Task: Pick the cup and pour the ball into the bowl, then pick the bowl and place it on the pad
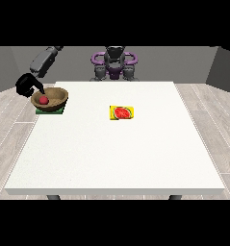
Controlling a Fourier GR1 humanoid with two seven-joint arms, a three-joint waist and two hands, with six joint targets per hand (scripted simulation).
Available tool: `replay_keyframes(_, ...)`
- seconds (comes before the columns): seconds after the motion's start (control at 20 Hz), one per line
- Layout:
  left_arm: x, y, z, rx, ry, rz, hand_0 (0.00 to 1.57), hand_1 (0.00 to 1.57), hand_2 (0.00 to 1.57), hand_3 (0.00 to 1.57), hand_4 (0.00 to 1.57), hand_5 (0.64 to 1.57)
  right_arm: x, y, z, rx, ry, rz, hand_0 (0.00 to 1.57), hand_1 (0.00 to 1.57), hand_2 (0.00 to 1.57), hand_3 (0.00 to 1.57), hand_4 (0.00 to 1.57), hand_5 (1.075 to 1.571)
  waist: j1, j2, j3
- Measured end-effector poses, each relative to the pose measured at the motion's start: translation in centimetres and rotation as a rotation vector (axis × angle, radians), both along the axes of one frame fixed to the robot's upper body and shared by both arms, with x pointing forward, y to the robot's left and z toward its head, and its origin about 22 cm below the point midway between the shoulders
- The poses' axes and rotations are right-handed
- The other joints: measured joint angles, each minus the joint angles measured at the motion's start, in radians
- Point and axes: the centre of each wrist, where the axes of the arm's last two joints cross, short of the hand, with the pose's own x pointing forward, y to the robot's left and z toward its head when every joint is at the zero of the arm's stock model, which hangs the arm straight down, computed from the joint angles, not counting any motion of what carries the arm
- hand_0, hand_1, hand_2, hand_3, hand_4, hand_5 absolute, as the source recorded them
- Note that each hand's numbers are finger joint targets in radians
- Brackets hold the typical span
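Flat square card [121, 113] — round wooden bowl [56, 102].

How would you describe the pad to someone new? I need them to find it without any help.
Start at the white table and go to its far corner at the view's left, where the black hand hovers. The brown bowl holding a red ball sits there; the pad is the flat green square under it, unlike the yellow watermelon card mid-table.

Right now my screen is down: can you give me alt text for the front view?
A brown bowl holding a red ball sits on a green pad near the white table's left edge, with the robot hand at the view's left against the bowl's rim. A watermelon card lies near the middle; no cup or second hand shows.
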Motion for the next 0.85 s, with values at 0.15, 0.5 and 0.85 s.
replay_keyframes(0.15, -0.2, 0.4, 0.1, 0.0, -0.017, -0.006, 0.0, 0.0, 0.0, 0.0, 1.19, 1.566, 0.3, 0.1, 0.4, -0.006, -0.027, -0.008, 1.26, 1.26, 1.35, 0.91, 0.11, 1.529, 0.008, 0.018, -0.0004)
replay_keyframes(0.5, -0.1, 0.4, 0.6, 0.014, -0.03, -0.009, 0.0, 0.0, 0.0, 0.0, 1.21, 1.569, 1.0, 0.6, 0.9, -0.079, 0.012, 0.049, 0.0, 0.0, 0.0, 0.0, 0.0, 1.41, 0.021, 0.03, -0.0021)
replay_keyframes(0.85, 1.1, -2.1, -0.6, 0.002, 0.016, -0.042, 0.0, 0.0, 0.0, 0.0, 1.19, 1.569, 0.8, -0.7, 2.0, -0.107, 0.101, 0.098, 0.0, 0.0, 0.0, 0.0, 0.2, 1.375, 0.03, -0.038, -0.0003)
